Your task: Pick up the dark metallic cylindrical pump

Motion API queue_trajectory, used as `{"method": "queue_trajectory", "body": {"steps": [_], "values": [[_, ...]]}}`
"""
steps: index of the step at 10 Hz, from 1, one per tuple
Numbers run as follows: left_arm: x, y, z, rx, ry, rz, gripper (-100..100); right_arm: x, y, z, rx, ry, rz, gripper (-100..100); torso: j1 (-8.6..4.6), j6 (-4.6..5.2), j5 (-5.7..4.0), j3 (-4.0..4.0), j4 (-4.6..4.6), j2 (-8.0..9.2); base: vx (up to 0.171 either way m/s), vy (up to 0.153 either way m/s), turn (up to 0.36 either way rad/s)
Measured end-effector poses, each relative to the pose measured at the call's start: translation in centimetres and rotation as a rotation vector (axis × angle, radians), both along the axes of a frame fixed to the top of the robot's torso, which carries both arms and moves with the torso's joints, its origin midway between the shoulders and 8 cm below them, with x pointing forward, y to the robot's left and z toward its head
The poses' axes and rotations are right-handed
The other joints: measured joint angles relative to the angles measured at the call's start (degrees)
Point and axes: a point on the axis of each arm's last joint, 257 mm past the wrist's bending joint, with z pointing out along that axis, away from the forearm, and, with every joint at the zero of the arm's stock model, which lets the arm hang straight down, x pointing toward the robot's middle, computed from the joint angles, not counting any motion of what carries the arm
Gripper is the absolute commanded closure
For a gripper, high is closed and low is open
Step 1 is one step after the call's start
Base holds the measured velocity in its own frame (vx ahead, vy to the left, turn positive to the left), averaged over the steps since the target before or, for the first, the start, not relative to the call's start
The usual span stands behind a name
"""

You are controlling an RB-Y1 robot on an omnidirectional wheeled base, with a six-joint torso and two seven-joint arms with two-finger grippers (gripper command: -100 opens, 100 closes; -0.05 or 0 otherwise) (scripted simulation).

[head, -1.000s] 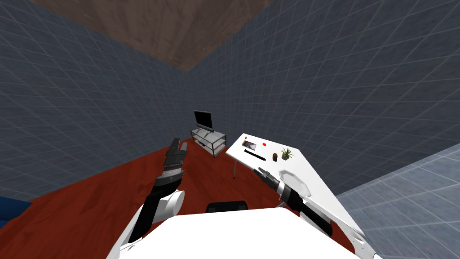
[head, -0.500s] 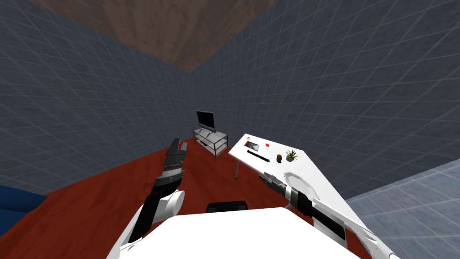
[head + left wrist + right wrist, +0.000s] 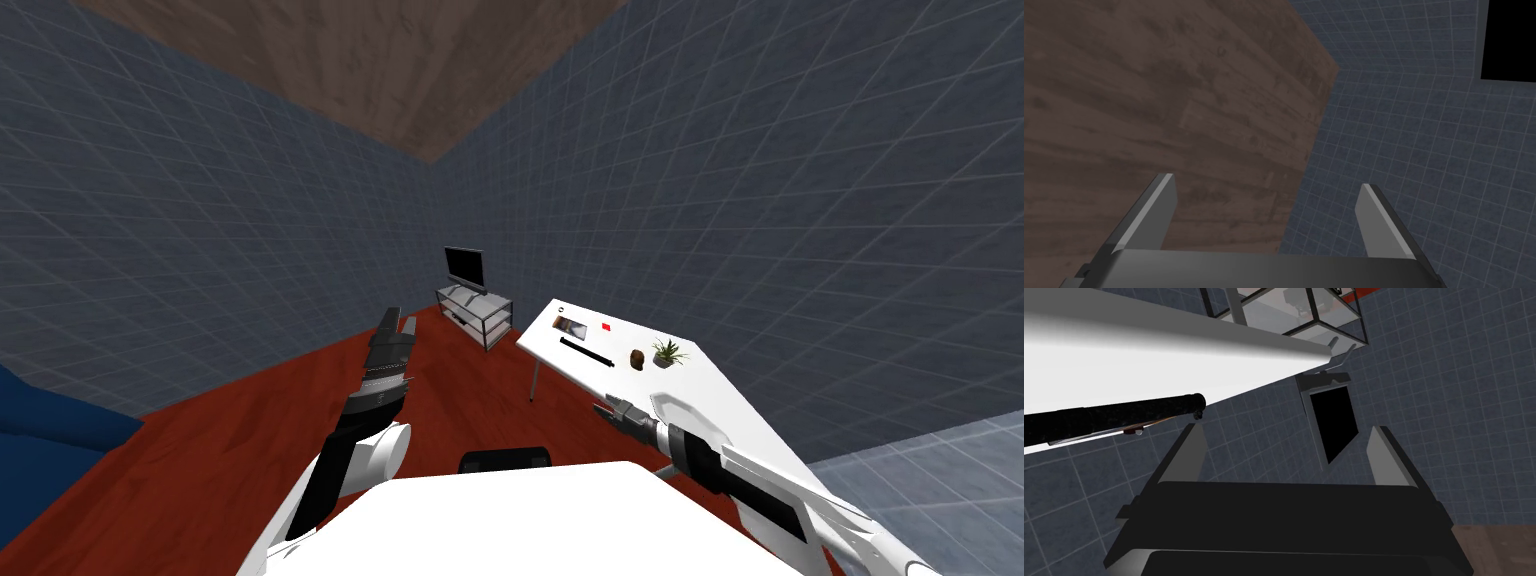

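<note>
A: Both spread, nothing held: left claw (image 3: 393,320), right claw (image 3: 602,404). Pump (image 3: 586,352) is laid flat on table (image 3: 541,338), ahead of right claw, off-axis.
B: Table edge could be struck, pump rolled away, if not realigned.

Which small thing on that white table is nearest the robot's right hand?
The long black pump, lying flat, its end closest to the right gripper; the brown lump and plant sit farther.

left tool (image 3: 1266,181): arm raised, spread apart | right tool (image 3: 1286,429): arm extended forward, spread apart
</note>
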Motion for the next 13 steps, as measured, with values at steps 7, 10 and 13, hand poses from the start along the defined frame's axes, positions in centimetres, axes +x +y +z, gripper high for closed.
{"method": "queue_trajectory", "body": {"steps": [7,10,13], "values": [[0.0,0.0,0.0,0.0,0.0,0.0,0,-5.1,-12.0,-2.8,-0.312,0.167,0.055,-100,0.03,0.0,0.01,-0.12,-0.05,-0.2,0.089,0.073,0.113],[0.0,0.0,0.0,0.0,0.0,0.0,0,-9.1,-19.0,-3.0,-0.473,0.272,0.083,-100,0.08,-0.07,0.01,-0.29,-0.11,-0.51,0.189,0.085,0.245],[0.0,0.0,0.0,0.0,0.0,0.0,0,-12.1,-24.5,-2.4,-0.594,0.364,0.096,-100,0.01,-0.03,0.0,-0.24,-0.09,-0.4,0.16,0.048,0.142]]}}
